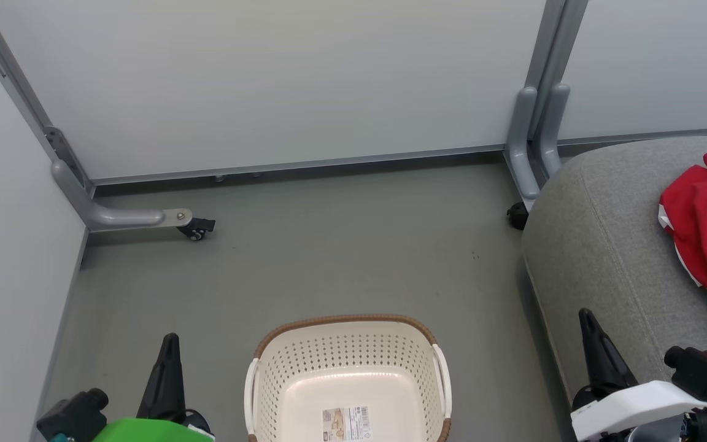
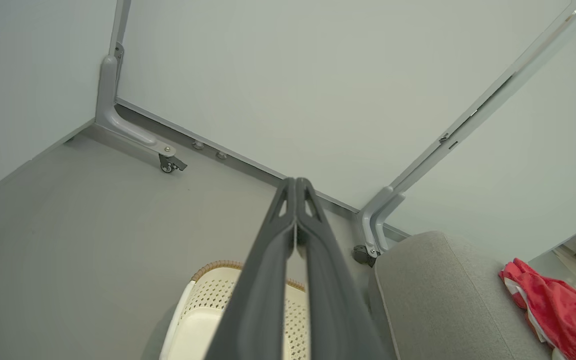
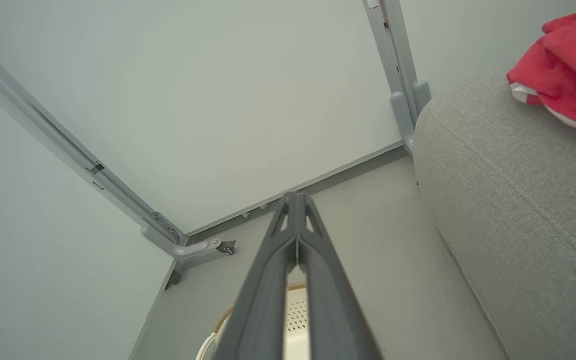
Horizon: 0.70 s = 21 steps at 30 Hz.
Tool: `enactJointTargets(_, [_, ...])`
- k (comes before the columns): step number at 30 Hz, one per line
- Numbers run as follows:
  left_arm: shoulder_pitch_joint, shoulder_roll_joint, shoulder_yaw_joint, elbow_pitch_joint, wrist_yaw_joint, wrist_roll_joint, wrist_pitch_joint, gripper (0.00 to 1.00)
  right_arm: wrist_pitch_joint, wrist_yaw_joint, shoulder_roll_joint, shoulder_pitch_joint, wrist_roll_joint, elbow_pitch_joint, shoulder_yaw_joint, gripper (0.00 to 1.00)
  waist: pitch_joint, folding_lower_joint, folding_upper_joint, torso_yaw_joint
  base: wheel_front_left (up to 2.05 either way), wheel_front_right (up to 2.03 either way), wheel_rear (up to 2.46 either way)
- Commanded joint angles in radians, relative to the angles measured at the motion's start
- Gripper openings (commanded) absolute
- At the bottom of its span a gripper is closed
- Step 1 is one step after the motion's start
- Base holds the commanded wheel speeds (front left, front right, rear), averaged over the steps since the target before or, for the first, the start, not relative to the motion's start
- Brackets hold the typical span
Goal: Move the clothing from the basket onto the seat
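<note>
I see left gripper (image 2: 296,184) and right gripper (image 3: 296,198) both pinched together, holding nothing; clothing (image 1: 706,227) on seat (image 1: 605,245), basket (image 1: 344,320) beside it.

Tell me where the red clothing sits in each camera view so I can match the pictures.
Head view: the clothing lies at the right edge, on the seat.
Left wrist view: the clothing is at the lower right, on the seat.
Right wrist view: the clothing is in the upper right corner, on the seat.
Shared landmark: the paired grey partition feet beside the seat's rounded corner.
</note>
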Motion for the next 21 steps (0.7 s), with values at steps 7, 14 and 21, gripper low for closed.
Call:
enactJointTargets(7, [-0.050,0.012,0.019,-0.002,-0.010,-0.125,0.026,0.00,0.028,0.000,-0.012,-0.039,0.134,0.002,-0.012,0.00,0.003,0.0000,0.0000,-0.002,0.00,0.00,0.00])
enactJointTargets(14, [-0.066,0.014,0.033,0.007,-0.014,-0.220,0.049,0.00,0.051,0.000,-0.015,-0.053,0.236,0.012,-0.019,0.00,0.006,0.0000,0.0000,-0.004,0.00,0.00,0.00])
enactJointTargets(21, [-0.081,0.016,0.045,0.016,-0.017,-0.307,0.070,0.00,0.073,0.000,-0.016,-0.065,0.329,0.022,-0.027,0.00,0.008,0.0000,0.0000,-0.006,0.00,0.00,0.00])
